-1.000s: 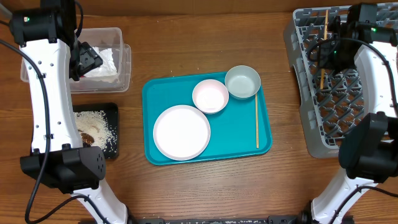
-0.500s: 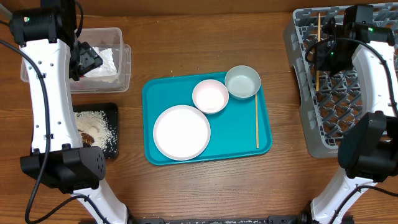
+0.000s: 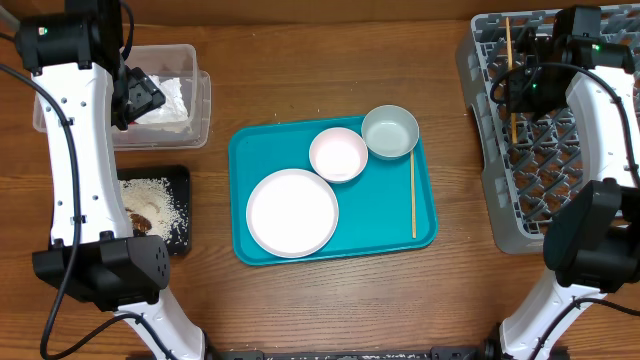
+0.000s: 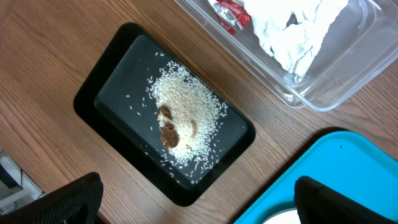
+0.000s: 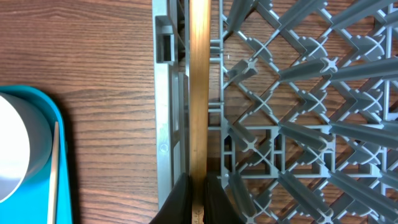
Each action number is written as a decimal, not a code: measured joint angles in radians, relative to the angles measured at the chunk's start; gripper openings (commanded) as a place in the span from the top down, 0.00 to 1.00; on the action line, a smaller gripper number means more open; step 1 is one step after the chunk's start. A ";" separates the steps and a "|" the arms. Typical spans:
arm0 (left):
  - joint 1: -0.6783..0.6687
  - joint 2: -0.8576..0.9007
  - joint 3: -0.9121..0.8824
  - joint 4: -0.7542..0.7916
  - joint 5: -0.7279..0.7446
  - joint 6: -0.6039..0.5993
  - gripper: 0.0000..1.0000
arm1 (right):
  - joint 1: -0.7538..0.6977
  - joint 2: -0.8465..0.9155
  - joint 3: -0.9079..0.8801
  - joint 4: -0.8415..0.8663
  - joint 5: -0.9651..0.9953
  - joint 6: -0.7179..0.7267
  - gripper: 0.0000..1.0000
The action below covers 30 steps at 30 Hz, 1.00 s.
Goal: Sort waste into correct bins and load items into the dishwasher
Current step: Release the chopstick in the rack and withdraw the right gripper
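Change: I see the chopstick held by the right gripper has shifted left since a second ago. It was over the inner cells of the grey dish rack and now lies along the rack's left edge.
Unchanged: the left arm and everything on the teal tray sit where they were.
Right arm: I have it reaching over the rack's far-left part, with the stick running lengthwise along the rim.
Right fingers: pinched shut on the chopstick's middle.
Left arm: the left gripper hangs over the clear tub, looking down on the black tray.
Left fingers: spread wide, nothing between them.
Waste: napkins and red wrapper in the tub; rice and brown scraps in the black tray.
Still on teal tray: white plate, pinkish bowl, grey-green bowl, second chopstick.
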 measured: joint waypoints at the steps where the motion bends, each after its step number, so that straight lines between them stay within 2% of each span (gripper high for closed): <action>1: 0.000 0.000 0.000 0.000 0.000 0.000 0.00 | 0.000 0.000 0.000 -0.001 0.000 -0.002 0.96; 4: 0.000 0.000 0.000 0.000 0.000 0.000 0.00 | 0.000 0.000 0.000 -0.004 -0.001 -0.006 0.95; 9: 0.000 0.000 0.000 0.000 0.000 0.000 0.00 | 0.000 0.000 0.000 -0.018 -0.002 0.002 0.69; 11: 0.000 0.000 0.000 0.000 0.000 0.000 0.00 | 0.000 0.000 0.000 -0.024 -0.002 0.006 0.65; 23: 0.000 0.000 0.000 0.000 0.000 0.000 0.00 | 0.001 -0.005 0.000 -0.058 0.000 0.122 0.62; 29: 0.000 0.000 0.000 0.000 0.000 0.000 0.00 | 0.008 -0.101 0.000 -0.165 -0.154 0.201 0.62; 30: 0.000 0.000 0.000 0.000 0.000 0.000 0.00 | 0.013 -0.125 0.000 -0.193 -0.188 0.208 0.59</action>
